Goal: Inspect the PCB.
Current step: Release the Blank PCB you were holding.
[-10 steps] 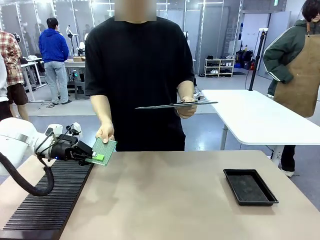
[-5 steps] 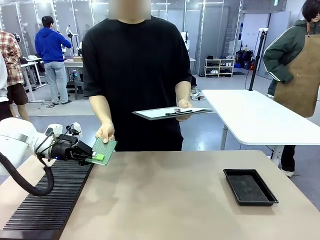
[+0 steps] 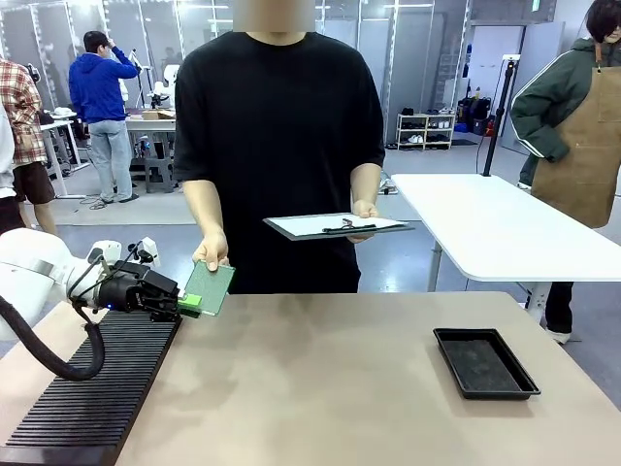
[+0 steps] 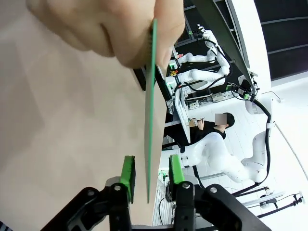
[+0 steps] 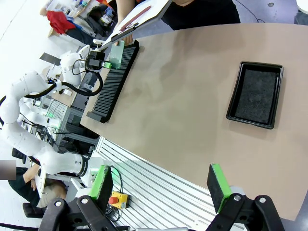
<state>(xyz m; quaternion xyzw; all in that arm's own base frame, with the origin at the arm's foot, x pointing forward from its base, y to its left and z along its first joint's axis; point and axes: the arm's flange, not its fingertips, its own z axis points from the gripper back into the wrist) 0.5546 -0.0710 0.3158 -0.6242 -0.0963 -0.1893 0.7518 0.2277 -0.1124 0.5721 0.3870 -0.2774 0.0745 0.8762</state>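
The PCB [image 3: 211,286] is a thin green board held at its top edge by the person's hand [image 3: 212,254], above the table's left side. My left gripper [image 3: 188,306] sits at the board's lower corner. In the left wrist view the PCB [image 4: 150,106] shows edge-on between the green pads [image 4: 128,172], with a gap on each side, so the gripper [image 4: 152,168] is open and the fingers above grip the board. High over the table's near edge, my right gripper [image 5: 159,185] stands open with nothing between its fingers.
The person's other hand holds a dark clipboard [image 3: 338,225] with white paper, level at waist height. A black ribbed rack [image 3: 97,388] lies along the table's left edge. A black shallow tray [image 3: 485,362] sits at the right. A white table [image 3: 505,228] stands behind.
My left gripper has opened off the PCB, which now rests in the person's hand and has shifted slightly up. The clipboard has levelled out and come down a little. The right arm is still.
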